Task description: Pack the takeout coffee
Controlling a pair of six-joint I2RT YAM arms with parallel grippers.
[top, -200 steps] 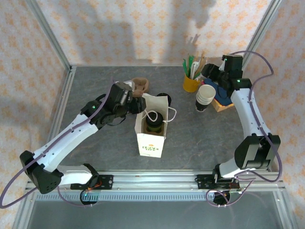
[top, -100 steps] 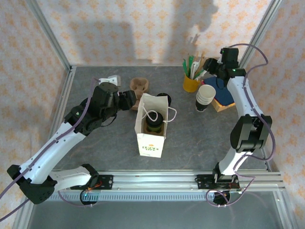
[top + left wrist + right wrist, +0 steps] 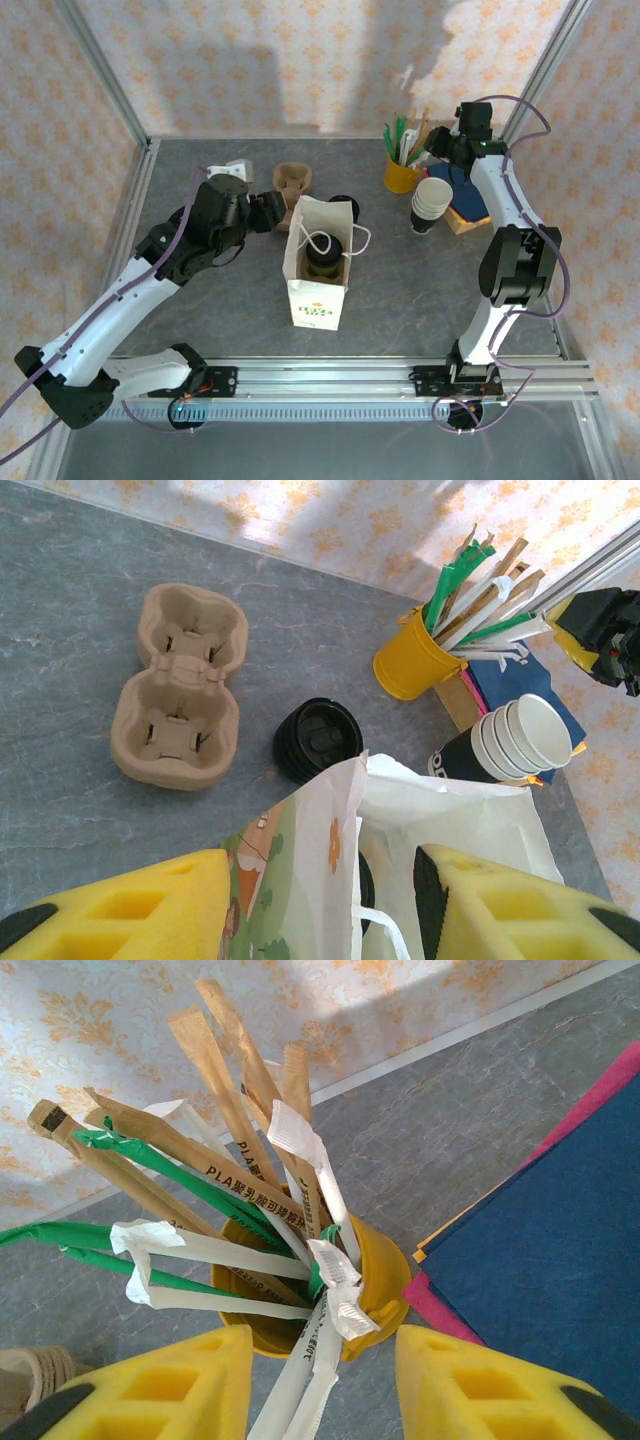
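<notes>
Takeout coffee (image 3: 322,262) inside paper bag (image 3: 318,305); left jaws parted over bag rim; right jaws parted near yellow cup (image 3: 388,1278).

The table (image 3: 60,580) is mottled grey; the walls (image 3: 250,60) are cream with orange floral motifs. Tan carrier (image 3: 180,685), black lids (image 3: 318,740), yellow cup (image 3: 410,665) of green, white and brown straws (image 3: 225,1175), white bag (image 3: 460,810) printed green and orange, blue and pink sheets (image 3: 540,1230). The coffee (image 3: 322,255) has a black lid.

- Takeout coffee cup (image 3: 322,262): small, capped with a round black lid, standing upright.
- It sits down inside an open white paper bag (image 3: 318,300) near the table's middle.
</notes>
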